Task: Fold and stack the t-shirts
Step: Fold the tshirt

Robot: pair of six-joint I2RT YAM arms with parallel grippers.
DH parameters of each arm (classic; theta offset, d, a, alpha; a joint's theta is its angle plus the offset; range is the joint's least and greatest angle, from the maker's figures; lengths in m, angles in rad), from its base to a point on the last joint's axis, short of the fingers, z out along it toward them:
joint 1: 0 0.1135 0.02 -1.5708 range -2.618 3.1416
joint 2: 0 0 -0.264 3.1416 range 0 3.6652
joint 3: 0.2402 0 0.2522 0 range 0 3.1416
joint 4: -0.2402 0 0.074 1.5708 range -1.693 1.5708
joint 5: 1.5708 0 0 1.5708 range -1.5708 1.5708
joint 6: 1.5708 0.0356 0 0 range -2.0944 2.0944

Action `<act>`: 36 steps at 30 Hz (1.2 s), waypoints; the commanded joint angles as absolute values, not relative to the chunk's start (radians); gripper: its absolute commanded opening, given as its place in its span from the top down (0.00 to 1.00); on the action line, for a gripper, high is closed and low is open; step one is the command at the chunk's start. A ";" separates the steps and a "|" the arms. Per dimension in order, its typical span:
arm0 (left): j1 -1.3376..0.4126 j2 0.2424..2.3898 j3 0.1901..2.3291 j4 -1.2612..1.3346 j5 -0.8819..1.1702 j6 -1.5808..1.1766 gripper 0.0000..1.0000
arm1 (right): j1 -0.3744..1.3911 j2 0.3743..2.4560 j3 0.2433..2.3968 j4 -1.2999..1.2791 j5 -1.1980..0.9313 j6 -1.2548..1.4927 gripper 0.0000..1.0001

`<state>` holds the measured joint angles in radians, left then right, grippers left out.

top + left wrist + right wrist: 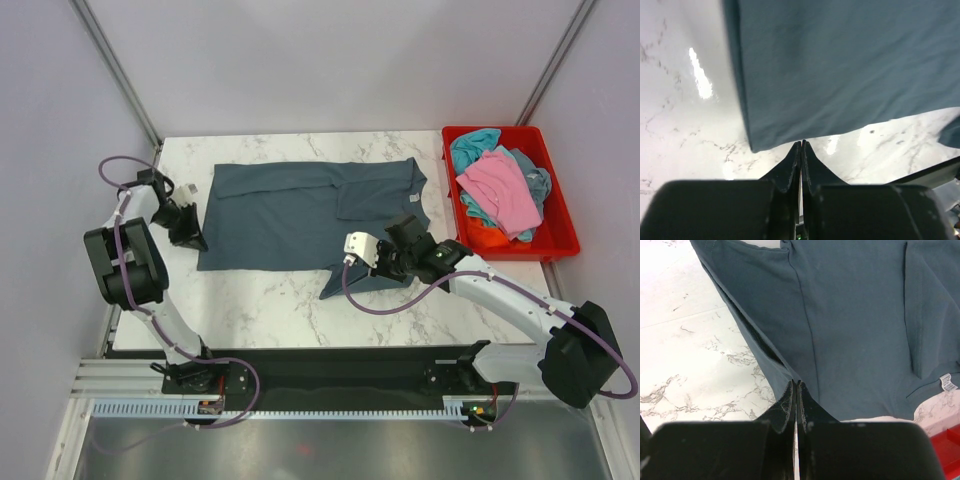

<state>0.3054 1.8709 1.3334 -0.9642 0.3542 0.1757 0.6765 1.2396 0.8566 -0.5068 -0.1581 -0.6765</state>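
**Table and load.** The slate-blue t-shirt [290,210] lies spread on the marble table [260,300]. It covers the middle of the table toward the far edge, with its long side running left to right. One part is folded over near the shirt's right end. A narrower piece of the same cloth reaches toward the near edge, below the right arm's wrist. A small white tag [948,383] shows on the cloth close to its edge in the right wrist view.

**Left tool.** The left tool [801,144] sits at the shirt's near-left corner, close to the left edge of the table. Its fingers are pressed together, and the tips meet the hem just beside the corner. It cannot be told whether cloth is caught between them.

**Right tool.** The right tool [795,384] is over the near side of the shirt, right of centre. Its fingers are together and clamped on the slate-blue cloth. A fold of the cloth rises off the marble and runs straight into the tips.

**Bin.** The red bin [520,251] stands at the far right corner of the table, apart from the spread shirt. It holds:
- the pink t-shirt [500,190], on top;
- the teal t-shirt [475,145], showing at the far end and right side;
- the orange t-shirt [483,233], showing at the near end.
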 commanded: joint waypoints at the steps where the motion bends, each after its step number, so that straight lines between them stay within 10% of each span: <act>1: 0.298 1.789 1.408 -0.989 0.534 0.164 0.98 | 0.673 1.243 0.874 -0.472 -0.161 -0.670 1.00; 23: 0.278 1.668 1.520 -1.016 0.693 0.150 0.98 | 0.672 1.232 0.917 -0.492 -0.129 -0.701 1.00; 24: 0.276 1.660 1.548 -1.017 0.692 0.143 0.34 | 0.672 1.232 0.919 -0.494 -0.130 -0.704 1.00; 25: 0.279 1.642 1.560 -1.017 0.690 0.132 0.01 | 0.672 1.232 0.922 -0.494 -0.127 -0.706 1.00; 35: 0.276 1.601 1.626 -1.029 0.966 0.112 0.02 | 0.672 1.215 0.920 -0.497 -0.118 -0.709 1.00; 36: 0.276 1.603 1.625 -1.023 0.980 0.110 0.33 | 0.672 1.215 0.922 -0.497 -0.118 -0.709 1.00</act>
<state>0.2783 1.6165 1.5997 -1.0092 0.8597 0.1432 0.6758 1.2385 0.8917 -0.5083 -0.1291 -0.7010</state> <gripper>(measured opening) 0.886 0.010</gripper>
